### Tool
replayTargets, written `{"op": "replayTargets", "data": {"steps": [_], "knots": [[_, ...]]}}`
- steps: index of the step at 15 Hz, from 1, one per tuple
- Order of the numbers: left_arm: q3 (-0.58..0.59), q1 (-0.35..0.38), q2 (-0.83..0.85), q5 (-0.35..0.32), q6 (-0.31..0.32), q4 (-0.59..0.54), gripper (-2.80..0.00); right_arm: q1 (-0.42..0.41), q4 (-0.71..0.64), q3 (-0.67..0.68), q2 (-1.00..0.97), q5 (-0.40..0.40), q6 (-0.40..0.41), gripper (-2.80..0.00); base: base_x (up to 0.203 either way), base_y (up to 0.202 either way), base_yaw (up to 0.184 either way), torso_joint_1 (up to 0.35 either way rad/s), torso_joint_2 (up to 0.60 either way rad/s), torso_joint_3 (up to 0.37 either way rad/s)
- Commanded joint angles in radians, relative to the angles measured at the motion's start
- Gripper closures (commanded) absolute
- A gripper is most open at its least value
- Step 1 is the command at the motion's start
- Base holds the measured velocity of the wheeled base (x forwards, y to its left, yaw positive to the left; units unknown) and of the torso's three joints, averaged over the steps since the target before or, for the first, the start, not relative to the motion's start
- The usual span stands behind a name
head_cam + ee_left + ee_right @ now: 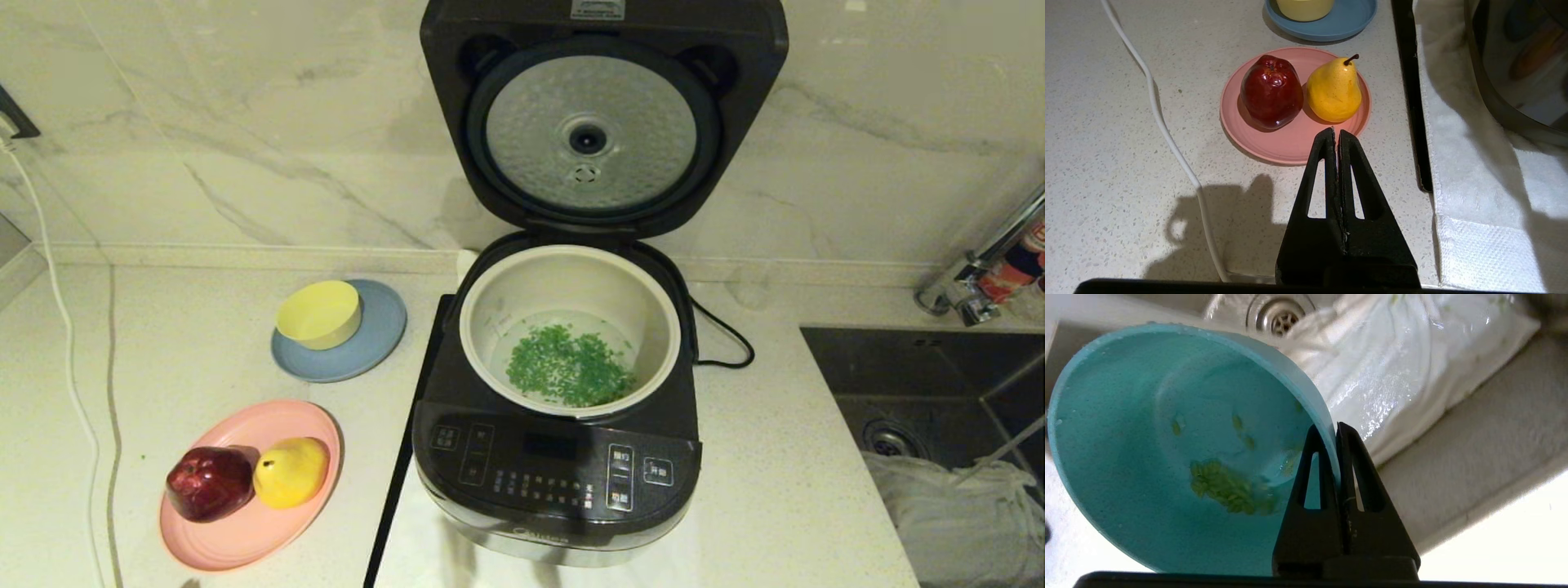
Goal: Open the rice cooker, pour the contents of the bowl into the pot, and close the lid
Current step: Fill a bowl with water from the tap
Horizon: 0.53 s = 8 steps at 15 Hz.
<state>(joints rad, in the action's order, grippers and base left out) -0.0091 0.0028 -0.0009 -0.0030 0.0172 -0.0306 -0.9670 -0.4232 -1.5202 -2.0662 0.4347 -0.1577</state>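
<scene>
The dark rice cooker (555, 474) stands mid-counter with its lid (600, 122) swung up against the wall, silver underside showing. Its cream pot (571, 282) holds a heap of green contents (570, 367). In the right wrist view my right gripper (1334, 430) is shut on the rim of the teal bowl (1126, 457), which is tilted over the sink with a few green bits (1224, 488) stuck inside. Neither arm shows in the head view. My left gripper (1336, 132) is shut and empty, low over the counter near the pink plate.
A pink plate (245, 531) with a red apple (210, 482) and yellow pear (291, 470) lies front left. A yellow bowl (320, 313) sits on a grey-blue plate (375, 343) behind it. White cable (1167, 134) at left. Sink (922, 408) with wet white cloth (1412, 363) at right.
</scene>
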Motion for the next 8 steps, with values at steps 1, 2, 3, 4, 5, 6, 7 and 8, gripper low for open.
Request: {"op": "replayTargets", "data": {"steps": [1, 2, 3, 4, 5, 6, 7, 8], "knots": [[0.000, 0.000, -0.001, 0.000, 0.000, 0.000, 0.00, 0.016, -0.002, -0.050, -0.048, -0.020, -0.016, 0.00, 0.000, 0.000, 0.000, 0.000, 0.00, 0.000], [0.000, 0.000, -0.001, 0.000, 0.000, 0.000, 0.00, 0.021, -0.002, -0.065, -0.062, -0.031, -0.024, 0.00, 0.000, 0.000, 0.000, 0.000, 0.00, 0.000], [0.000, 0.000, -0.001, 0.000, 0.000, 0.000, 0.00, 0.023, -0.002, -0.076, -0.072, -0.036, -0.027, 0.00, 0.000, 0.000, 0.000, 0.000, 0.00, 0.000], [0.000, 0.000, -0.001, 0.000, 0.000, 0.000, 0.00, 0.024, -0.002, -0.090, -0.081, -0.037, -0.028, 0.00, 0.000, 0.000, 0.000, 0.000, 0.00, 0.000], [0.000, 0.000, -0.001, 0.000, 0.000, 0.000, 0.00, 0.027, -0.002, -0.106, -0.091, -0.038, -0.033, 0.00, 0.000, 0.000, 0.000, 0.000, 0.00, 0.000], [0.000, 0.000, -0.001, 0.000, 0.000, 0.000, 0.00, 0.034, -0.002, -0.123, -0.098, -0.042, -0.044, 0.00, 0.000, 0.000, 0.000, 0.000, 0.00, 0.000], [0.000, 0.000, -0.001, 0.000, 0.000, 0.000, 0.00, 0.041, -0.002, -0.137, -0.106, -0.050, -0.053, 0.00, 0.000, 0.000, 0.000, 0.000, 0.00, 0.000], [0.000, 0.000, -0.001, 0.000, 0.000, 0.000, 0.00, 0.049, -0.003, -0.145, -0.106, -0.054, -0.057, 0.00, 0.000, 0.000, 0.000, 0.000, 0.00, 0.000]]}}
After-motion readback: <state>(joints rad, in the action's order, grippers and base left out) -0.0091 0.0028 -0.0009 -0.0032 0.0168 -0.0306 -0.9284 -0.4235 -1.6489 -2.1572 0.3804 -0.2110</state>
